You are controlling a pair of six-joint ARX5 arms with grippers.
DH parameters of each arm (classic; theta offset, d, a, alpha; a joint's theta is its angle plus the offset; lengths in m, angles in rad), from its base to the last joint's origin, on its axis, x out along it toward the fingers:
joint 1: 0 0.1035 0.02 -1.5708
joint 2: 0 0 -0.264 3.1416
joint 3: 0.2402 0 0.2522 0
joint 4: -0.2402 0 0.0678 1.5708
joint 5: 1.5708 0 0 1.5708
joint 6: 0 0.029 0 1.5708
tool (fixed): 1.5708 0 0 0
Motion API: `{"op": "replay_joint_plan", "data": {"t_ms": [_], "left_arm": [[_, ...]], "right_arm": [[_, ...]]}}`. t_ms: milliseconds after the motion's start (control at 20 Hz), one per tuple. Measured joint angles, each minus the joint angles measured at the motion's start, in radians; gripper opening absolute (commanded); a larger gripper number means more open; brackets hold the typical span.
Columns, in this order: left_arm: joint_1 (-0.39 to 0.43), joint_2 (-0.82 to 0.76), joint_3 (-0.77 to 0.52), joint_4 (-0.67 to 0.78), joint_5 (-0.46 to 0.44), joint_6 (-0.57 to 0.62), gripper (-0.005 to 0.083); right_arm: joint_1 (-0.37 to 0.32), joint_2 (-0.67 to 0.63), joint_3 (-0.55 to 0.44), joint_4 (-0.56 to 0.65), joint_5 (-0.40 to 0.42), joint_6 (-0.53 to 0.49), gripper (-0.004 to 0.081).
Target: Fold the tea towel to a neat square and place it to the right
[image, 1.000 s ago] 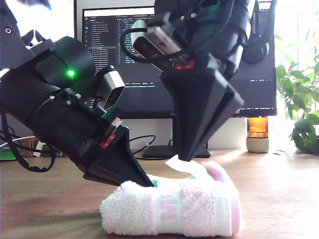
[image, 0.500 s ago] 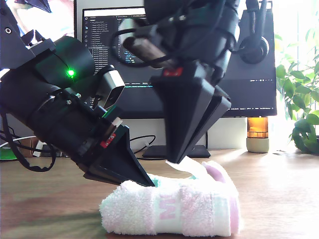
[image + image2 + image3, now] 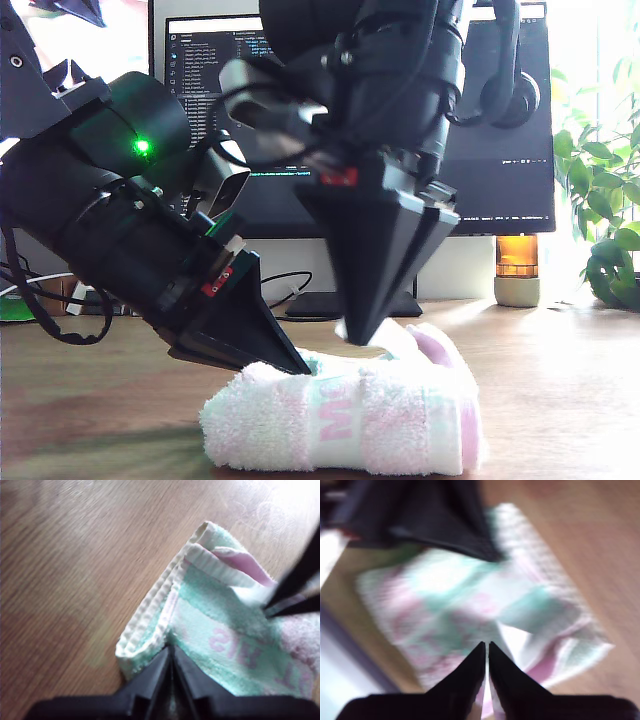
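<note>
My first hand (image 3: 170, 662) is clamping the folded edge of the fluffy mint-and-pink terry tea towel (image 3: 345, 420) lying on the wooden table (image 3: 560, 390). My second hand (image 3: 486, 652), tips together, is pinching a loose corner flap directly beneath it, ready for lifting.

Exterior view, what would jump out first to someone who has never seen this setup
Two big black arms fill the frame, both pointing down onto the tea towel, a fluffy mint and pink folded bundle low in the middle of the wooden table. My first gripper, toward the exterior view's left, is shut on one towel corner, while my second gripper, near the centre, pinches a raised flap. Behind them a monitor shows dark lines of code.
</note>
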Motion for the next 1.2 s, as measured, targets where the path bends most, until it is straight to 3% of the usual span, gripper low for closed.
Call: {"op": "replay_joint_plan", "data": {"t_ms": [200, 550, 1200], "left_arm": [[0.0, 0.0, 0.0, 0.002, 0.0, 0.0, -0.002], [0.0, 0.0, 0.0, 0.001, 0.0, 0.0, -0.002], [0.0, 0.0, 0.0, 0.018, 0.012, 0.0, -0.002]], "right_arm": [[0.002, 0.003, 0.0, -0.021, 0.063, 0.0, -0.0012], [-0.004, 0.079, 0.0, -0.043, 0.097, 0.0, -0.0012], [-0.031, 0.109, 0.0, -0.047, 0.079, -0.001, -0.0011]]}}
